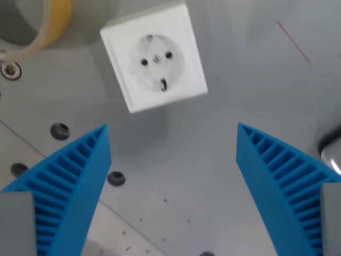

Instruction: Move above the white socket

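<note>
The gripper (173,140) is spread wide and empty; the socket (154,57) lies on the tabletop (256,74) beyond its tips, toward the top of the wrist view, rotated. Likely risk: stopping short, or drifting toward the tape roll (50,24).

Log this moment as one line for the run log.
gripper open, empty | white socket on table, beyond fingertips, tilted | not yet centred
</note>
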You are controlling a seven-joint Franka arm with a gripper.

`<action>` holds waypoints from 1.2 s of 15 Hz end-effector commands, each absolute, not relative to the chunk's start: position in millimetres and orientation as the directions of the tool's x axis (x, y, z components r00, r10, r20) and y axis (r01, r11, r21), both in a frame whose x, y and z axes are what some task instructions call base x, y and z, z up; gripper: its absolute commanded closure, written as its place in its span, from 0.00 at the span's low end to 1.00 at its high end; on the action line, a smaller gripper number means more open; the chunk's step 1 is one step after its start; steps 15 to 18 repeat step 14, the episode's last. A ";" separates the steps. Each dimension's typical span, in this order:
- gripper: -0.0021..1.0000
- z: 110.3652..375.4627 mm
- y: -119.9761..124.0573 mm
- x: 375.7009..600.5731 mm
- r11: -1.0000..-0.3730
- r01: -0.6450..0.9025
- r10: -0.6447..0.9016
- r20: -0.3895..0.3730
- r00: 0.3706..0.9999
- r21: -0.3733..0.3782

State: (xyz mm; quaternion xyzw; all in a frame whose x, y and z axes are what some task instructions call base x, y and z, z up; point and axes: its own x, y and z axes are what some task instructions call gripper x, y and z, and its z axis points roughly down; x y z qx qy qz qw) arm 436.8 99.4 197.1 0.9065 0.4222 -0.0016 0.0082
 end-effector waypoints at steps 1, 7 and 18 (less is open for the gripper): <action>0.00 188.7 107.8 440.9 -0.457 0.888 0.889 0.039 0.455 0.049; 0.00 174.7 124.2 449.6 -0.436 0.899 0.900 0.016 0.436 0.031; 0.00 165.4 133.5 455.3 -0.454 0.891 0.891 0.011 0.454 0.030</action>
